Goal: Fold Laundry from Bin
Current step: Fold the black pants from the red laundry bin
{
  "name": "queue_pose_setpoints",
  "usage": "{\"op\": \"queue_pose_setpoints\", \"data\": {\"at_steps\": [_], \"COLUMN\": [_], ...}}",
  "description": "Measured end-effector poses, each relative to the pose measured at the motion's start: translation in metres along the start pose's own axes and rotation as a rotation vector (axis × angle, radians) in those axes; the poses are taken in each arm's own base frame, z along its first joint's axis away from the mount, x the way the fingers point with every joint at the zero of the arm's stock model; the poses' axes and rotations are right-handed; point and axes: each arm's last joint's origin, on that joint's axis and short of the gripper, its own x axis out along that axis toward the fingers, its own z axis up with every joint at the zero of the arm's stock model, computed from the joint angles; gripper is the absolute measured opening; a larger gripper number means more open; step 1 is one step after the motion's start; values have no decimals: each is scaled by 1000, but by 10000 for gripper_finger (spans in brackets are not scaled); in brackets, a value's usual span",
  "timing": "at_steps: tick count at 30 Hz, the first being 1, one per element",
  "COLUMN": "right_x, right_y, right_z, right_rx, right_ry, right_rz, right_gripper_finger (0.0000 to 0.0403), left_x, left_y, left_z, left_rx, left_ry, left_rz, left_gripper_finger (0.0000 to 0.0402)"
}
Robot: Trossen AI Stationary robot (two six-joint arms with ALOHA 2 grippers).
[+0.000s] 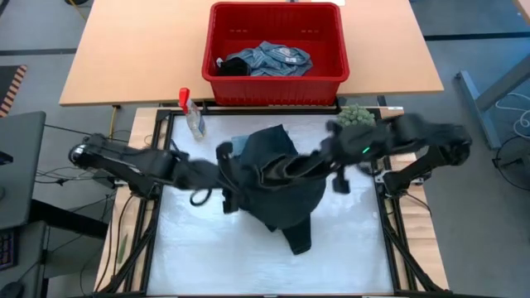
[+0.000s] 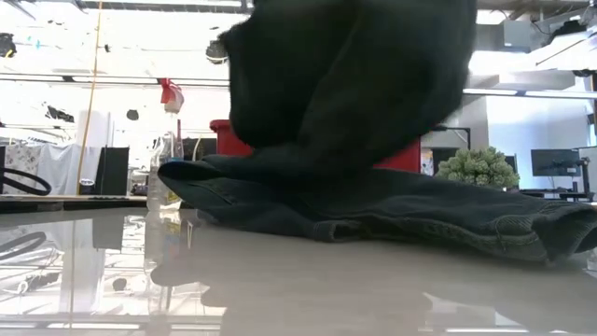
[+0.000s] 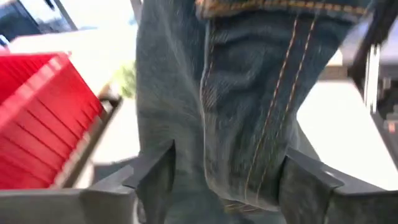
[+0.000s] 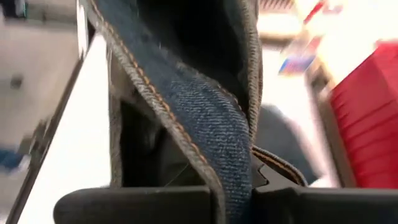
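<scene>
The task looks to be in its early-to-middle stretch: one dark navy denim garment [image 1: 281,186] is out of the bright red rectangular plastic bin [image 1: 275,79] and lies bunched near the centre of the high view on the white work surface [image 1: 207,248], partly lifted between the two arms and not yet folded flat. In the upper middle of that view the bin holds at least a faded grey-blue denim-like piece [image 1: 269,60] and a scrap of black cloth [image 1: 232,66], so more laundry remains to be taken out and folded. The right gripper [image 4: 233,196] has its fingers closed tight on a stitched seam of the dark denim, seen at the bottom centre of the right wrist view. The left gripper [image 3: 217,186] stands with its fingers apart on either side of a hanging fold of the same denim; it does not appear to be pinching it. A small clear spray bottle with a red top [image 1: 192,113] and a fuzzy green ball [image 1: 354,116] sit toward the bin, untouched.
</scene>
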Motion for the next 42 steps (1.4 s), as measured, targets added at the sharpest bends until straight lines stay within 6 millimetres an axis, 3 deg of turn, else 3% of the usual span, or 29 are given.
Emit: {"op": "queue_pose_setpoints", "data": {"at_steps": [4, 7, 13, 16, 21, 24, 32, 36, 39, 42], "right_x": [-51, -81, -115, -129, -136, -135, -159, -174, -178, -176], "right_y": [-11, -18, -24, -20, -14, -12, -20, -26, -27, -27], "right_z": [30, 41, 32, 30, 32, 33, 24, 16, 13, 13], "right_rx": [-19, -30, 15, 22, 9, 3, 50, 75, 89, 88], "right_ry": [-203, -323, -448, -492, -541, -544, -617, -651, -655, -637], "right_rz": [-27, -40, -16, 65, 129, 141, 81, 55, 50, 52], "right_gripper_finger": [35, 35, 35, 35, 35, 35, 35, 35, 35, 35], "left_x": [-26, -46, -75, -75, -42, -29, -73, -86, -65, -31], "left_y": [19, 34, 60, 70, 67, 60, 66, 59, 43, 24], "left_z": [40, 63, 76, 75, 68, 59, 39, 19, -2, -31], "left_rx": [-3, 3, -33, -87, -118, -115, -174, -162, -128, -35], "left_ry": [-131, -216, -312, -311, -204, -100, 63, 247, 353, 406], "left_rz": [23, 19, 29, 44, -179, -227, -222, -244, -266, -280], "left_gripper_finger": [251, 256, 257, 257, 257, 257, 257, 257, 257, 257]}}
